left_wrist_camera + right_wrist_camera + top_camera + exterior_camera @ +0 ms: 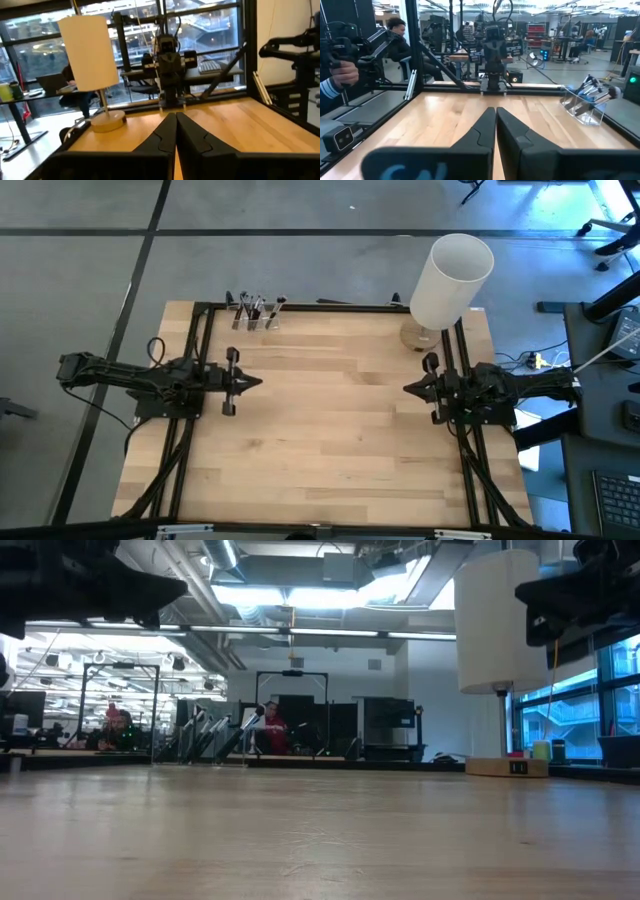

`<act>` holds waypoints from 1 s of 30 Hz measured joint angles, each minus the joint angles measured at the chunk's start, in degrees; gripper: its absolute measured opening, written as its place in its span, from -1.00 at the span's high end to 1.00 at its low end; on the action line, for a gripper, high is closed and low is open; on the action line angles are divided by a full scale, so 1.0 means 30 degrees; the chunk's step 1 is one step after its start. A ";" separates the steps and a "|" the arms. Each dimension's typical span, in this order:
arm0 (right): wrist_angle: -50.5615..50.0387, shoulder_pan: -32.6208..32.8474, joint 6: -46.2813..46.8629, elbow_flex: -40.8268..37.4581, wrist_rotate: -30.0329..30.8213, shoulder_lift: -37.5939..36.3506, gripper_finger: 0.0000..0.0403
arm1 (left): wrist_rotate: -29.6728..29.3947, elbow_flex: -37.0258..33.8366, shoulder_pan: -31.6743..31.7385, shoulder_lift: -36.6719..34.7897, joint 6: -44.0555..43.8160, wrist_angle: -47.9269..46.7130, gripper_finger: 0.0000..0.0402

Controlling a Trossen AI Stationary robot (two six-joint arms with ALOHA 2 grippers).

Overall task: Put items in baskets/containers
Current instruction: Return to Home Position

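Clear organizer [256, 323] at the far left holds the makeup brushes [254, 306], and with left gripper [258, 382] and right gripper [408, 388] each pressed together, well apart from it, only a stray left-arm swing might topple it.

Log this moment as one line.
left gripper: shut, at left | right gripper: shut, at right | brushes: in clear organizer

The brushes [255, 306] are standing in the organizer [258, 323] at the table's [330, 430] far edge, left of centre. The lamp [452, 278] is sitting at its far right corner.
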 joint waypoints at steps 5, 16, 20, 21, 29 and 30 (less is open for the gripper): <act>-0.0360 0.0000 0.0178 0.0000 -0.0432 0.0004 0.92 | -0.0100 0.0000 -0.0002 0.0000 0.0055 -0.0866 0.98; -0.1374 0.0007 0.0160 0.0004 -0.1457 0.0000 0.92 | -0.1085 0.0000 0.0000 -0.0004 0.0175 -0.2324 0.99; 0.0507 0.0007 0.0201 -0.0900 -0.1457 -0.0010 0.92 | -0.0785 -0.0282 -0.0005 -0.0007 0.0175 -0.2047 0.98; 0.1660 0.0007 0.0159 -0.1490 -0.1457 -0.0010 0.92 | -0.0732 -0.0612 0.0001 -0.0007 0.0182 -0.1559 0.98; 0.1912 -0.0029 -0.0351 -0.1603 -0.0947 0.0113 0.92 | -0.0710 -0.0911 -0.0006 -0.0099 0.0046 -0.1219 0.98; 0.1901 -0.0029 -0.0462 -0.1603 -0.0947 0.0113 0.92 | -0.0708 -0.0911 -0.0001 -0.0133 0.0042 -0.1224 0.98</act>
